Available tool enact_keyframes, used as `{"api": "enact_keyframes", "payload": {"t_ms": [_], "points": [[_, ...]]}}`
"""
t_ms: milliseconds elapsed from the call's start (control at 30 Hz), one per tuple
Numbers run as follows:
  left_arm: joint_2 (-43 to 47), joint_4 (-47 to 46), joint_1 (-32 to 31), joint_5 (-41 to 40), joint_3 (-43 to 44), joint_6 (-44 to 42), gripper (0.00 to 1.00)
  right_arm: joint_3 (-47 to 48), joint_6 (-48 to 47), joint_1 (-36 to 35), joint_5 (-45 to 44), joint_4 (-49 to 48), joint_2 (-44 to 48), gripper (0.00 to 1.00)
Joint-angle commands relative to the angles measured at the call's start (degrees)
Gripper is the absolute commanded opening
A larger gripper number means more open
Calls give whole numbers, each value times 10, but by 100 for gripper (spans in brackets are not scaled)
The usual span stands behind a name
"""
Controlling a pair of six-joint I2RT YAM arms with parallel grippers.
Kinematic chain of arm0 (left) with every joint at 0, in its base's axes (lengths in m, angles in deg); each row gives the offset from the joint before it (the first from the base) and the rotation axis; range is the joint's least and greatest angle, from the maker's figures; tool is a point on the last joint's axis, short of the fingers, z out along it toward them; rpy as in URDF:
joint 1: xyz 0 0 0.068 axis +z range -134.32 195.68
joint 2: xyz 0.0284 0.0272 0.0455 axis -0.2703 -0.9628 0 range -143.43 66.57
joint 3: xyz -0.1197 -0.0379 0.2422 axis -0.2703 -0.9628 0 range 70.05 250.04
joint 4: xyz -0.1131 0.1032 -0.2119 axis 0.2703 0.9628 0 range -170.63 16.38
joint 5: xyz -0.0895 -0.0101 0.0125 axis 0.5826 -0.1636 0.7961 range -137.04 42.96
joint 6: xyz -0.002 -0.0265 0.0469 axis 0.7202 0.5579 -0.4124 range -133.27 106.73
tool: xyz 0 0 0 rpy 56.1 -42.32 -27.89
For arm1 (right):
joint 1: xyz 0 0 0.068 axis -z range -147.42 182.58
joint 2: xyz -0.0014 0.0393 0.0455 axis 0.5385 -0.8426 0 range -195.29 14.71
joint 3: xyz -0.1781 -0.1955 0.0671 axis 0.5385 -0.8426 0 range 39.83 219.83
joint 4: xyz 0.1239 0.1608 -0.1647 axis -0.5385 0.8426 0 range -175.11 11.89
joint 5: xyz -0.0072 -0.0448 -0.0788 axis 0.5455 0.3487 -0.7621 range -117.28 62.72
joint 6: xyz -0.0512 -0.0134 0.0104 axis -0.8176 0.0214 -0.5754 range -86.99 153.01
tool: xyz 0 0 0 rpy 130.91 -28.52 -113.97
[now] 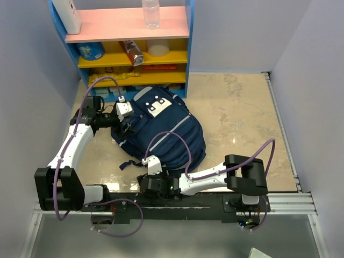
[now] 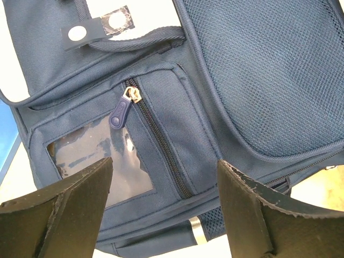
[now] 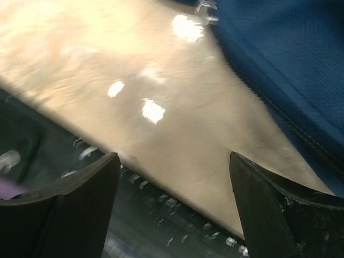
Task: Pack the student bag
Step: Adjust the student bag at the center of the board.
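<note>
Both spread apart, clamping nothing: left gripper (image 2: 165, 172) over a front pocket (image 2: 161, 102) of the student bag (image 1: 166, 131), right gripper (image 3: 174, 161) low beside its bottom edge. Lies flat on the table (image 1: 242, 118). Likely soft, floppy, light; best taken by zipper pull (image 2: 117, 114) or fabric fold.

Top camera looks steeply down; both wrist cameras sit close, sharing the student bag (image 1: 166, 134).

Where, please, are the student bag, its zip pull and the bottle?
student bag (image 1: 192, 135), top external view, front panel.
zip pull (image 2: 117, 115), left wrist view, blue tab.
bottle (image 1: 151, 14), top external view, body.
</note>
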Motion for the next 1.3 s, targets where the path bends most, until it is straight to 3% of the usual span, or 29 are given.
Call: {"api": "enact_keyframes", "payload": {"t_ms": [0,100,233,433,533,733,1267], "points": [[0,-19,-2,17,12,13,81,-1,72,-22,-194,0,-4,85],[5,-9,-2,16,12,6,81,-33,104,-9,-256,-15,10,84],[7,7,1,10,14,-8,81,-99,156,47,-263,1,71,83],[5,9,4,13,13,-14,81,-222,152,143,-249,-21,232,80],[1,11,4,18,13,-12,80,-247,91,151,-246,-65,287,78],[0,14,4,21,18,-6,80,-254,49,120,-221,-123,264,77],[0,30,3,24,25,-13,79,-226,-28,130,-250,-175,170,67]]}}
